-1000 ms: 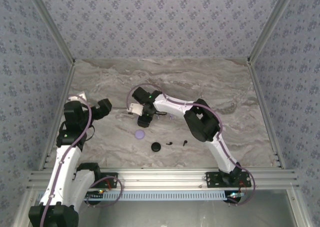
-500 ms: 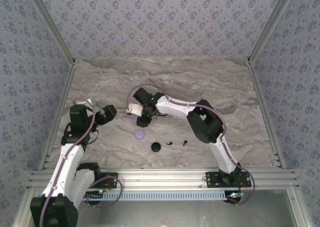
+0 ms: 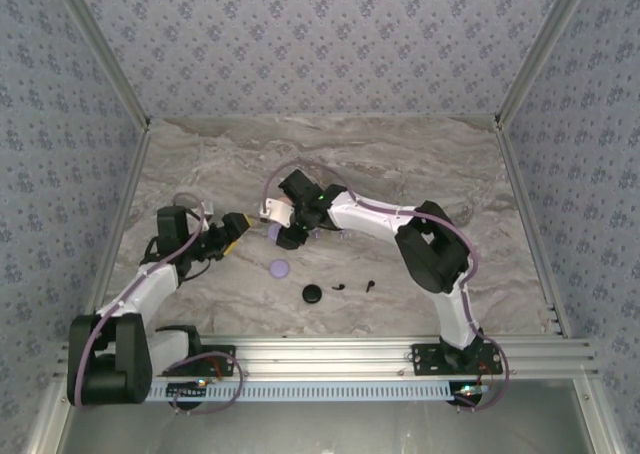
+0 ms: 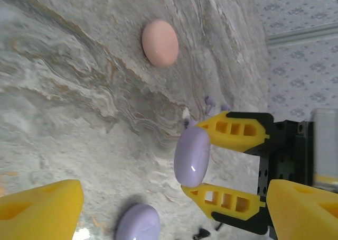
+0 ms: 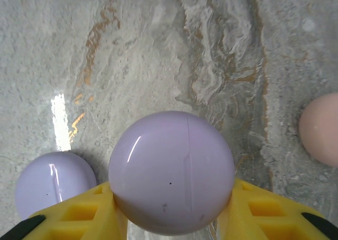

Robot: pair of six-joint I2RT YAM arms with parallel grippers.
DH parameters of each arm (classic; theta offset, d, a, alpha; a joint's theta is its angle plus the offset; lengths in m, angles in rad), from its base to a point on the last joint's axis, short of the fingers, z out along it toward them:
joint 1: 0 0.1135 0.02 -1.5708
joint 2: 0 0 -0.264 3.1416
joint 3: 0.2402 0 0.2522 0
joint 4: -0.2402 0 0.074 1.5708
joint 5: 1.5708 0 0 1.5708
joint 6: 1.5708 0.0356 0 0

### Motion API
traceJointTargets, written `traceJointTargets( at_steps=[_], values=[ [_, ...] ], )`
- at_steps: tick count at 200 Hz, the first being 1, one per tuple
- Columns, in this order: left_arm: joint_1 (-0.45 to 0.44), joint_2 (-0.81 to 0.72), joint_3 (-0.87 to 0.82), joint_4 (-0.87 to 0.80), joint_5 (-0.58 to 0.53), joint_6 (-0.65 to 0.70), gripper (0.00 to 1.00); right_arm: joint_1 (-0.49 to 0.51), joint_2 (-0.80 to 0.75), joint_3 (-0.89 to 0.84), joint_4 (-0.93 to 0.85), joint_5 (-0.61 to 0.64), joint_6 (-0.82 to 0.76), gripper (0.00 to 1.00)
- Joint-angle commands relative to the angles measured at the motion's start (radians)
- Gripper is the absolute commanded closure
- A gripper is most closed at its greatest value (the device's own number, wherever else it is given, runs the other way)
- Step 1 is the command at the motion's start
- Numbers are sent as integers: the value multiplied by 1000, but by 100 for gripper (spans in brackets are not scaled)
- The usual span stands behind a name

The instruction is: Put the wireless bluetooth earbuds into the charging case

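A metal rail (image 3: 128, 189) marks the left edge of the desk (image 3: 430, 159). The left arm lies close beside it, so there is little room on that side. The left end effector (image 3: 232, 232) points rightward over the marble, its yellow fingers spread wide with nothing between them.

Just to its right, the right end effector (image 3: 284, 233) is clamped on a lilac case (image 5: 171, 171), one finger on each side. Whether the case touches the marble I cannot tell. A second lilac case (image 3: 279, 268) lies loose nearer the front, close to both end effectors. A black case (image 3: 313, 293) sits right of that, followed by two black earbuds (image 3: 340, 286) lying slightly apart.

Two lilac earbuds (image 4: 209, 101) lie just beyond the right end effector, with a pink case (image 4: 160, 43) farther out on its own. The right arm bends across the middle from its base at the front right, standing between those earbuds and the right side. Open marble runs back to the rear wall and across to the right rail (image 3: 526, 224).
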Motion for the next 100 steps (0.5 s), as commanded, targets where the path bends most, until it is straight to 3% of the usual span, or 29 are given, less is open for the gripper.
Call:
traceJointTargets(
  at_steps=[1,35,65,100],
  values=[
    [3,34,32,109,134,-45,12,-10,-66,-29,57,-54,40,56],
    [-42,101,66,148,232,-48,13,-9,-103,-39,74,-81,50,56],
    [-104,138,102,155,248,-43,15,-6,-118,-37,84,-96,55,56],
    [-125,160,112,175,250,-51,27,-1,-120,-31,81,-101,55,56]
  ],
)
